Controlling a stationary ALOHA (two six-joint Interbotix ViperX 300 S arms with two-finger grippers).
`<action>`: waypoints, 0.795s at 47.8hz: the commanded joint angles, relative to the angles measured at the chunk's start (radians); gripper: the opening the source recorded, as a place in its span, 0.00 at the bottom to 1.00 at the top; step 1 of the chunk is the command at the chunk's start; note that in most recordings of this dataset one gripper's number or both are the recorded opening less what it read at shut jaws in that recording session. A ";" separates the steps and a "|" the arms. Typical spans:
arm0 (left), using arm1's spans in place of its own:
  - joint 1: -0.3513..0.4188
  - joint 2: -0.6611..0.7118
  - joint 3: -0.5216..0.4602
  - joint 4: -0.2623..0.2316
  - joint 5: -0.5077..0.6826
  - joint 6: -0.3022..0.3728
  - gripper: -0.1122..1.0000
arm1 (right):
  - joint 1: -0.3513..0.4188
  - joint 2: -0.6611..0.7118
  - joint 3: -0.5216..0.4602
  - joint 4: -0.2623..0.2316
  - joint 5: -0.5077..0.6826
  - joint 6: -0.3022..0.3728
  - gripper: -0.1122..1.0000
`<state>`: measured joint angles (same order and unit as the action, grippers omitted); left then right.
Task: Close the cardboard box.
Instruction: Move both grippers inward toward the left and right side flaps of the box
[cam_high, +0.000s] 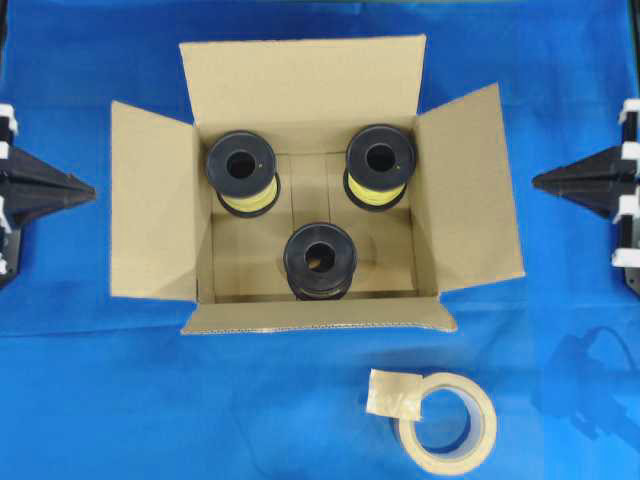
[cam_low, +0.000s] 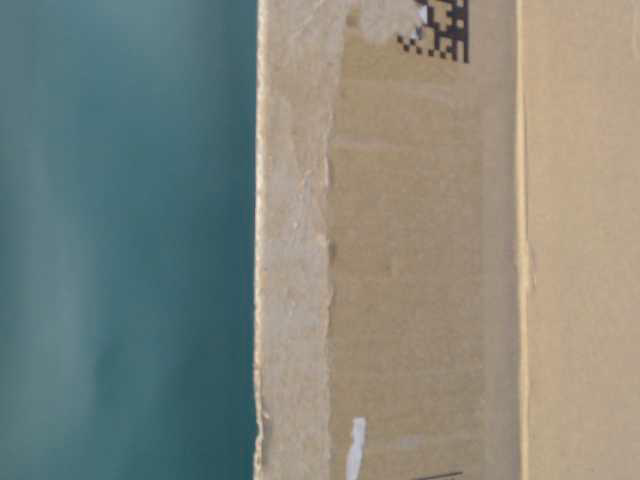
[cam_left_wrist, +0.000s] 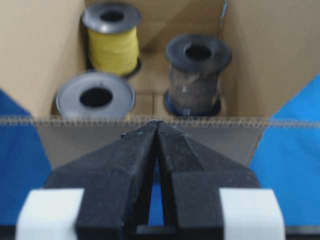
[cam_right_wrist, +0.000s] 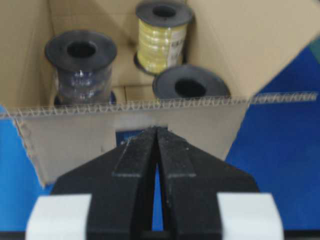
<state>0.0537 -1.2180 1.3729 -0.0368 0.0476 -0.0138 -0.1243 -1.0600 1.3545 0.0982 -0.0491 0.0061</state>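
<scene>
The brown cardboard box (cam_high: 150, 210) stands in the middle of the blue cloth with all four flaps folded outward. Inside stand three spools, two wound with yellow thread (cam_high: 242, 172) (cam_high: 379, 165) and one dark (cam_high: 320, 260). My left gripper (cam_high: 88, 190) rests shut at the left edge, its tips pointing at the left flap (cam_left_wrist: 150, 132) and a little apart from it. At the right edge my right gripper (cam_high: 540, 181) is shut too, facing the right flap (cam_right_wrist: 70, 135) with nothing held. The table-level view is filled by the box's outer wall (cam_low: 420, 260), with a QR label at the top.
A beige tape roll (cam_high: 450, 422) with a loose tape tab lies on the cloth in front of the box, toward the right. Blue cloth (cam_high: 100, 400) surrounds the box on all sides.
</scene>
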 joint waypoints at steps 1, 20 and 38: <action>0.002 0.040 0.005 -0.005 -0.040 -0.009 0.10 | -0.002 0.051 0.009 0.009 -0.057 0.002 0.10; 0.002 0.196 0.060 -0.006 -0.195 -0.069 0.10 | -0.002 0.209 0.049 0.041 -0.202 0.002 0.10; 0.008 0.276 0.034 -0.003 -0.305 -0.071 0.10 | -0.002 0.288 -0.032 0.038 -0.250 -0.005 0.10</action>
<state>0.0552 -0.9894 1.4389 -0.0383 -0.2178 -0.0844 -0.1243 -0.8115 1.3744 0.1365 -0.2838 0.0046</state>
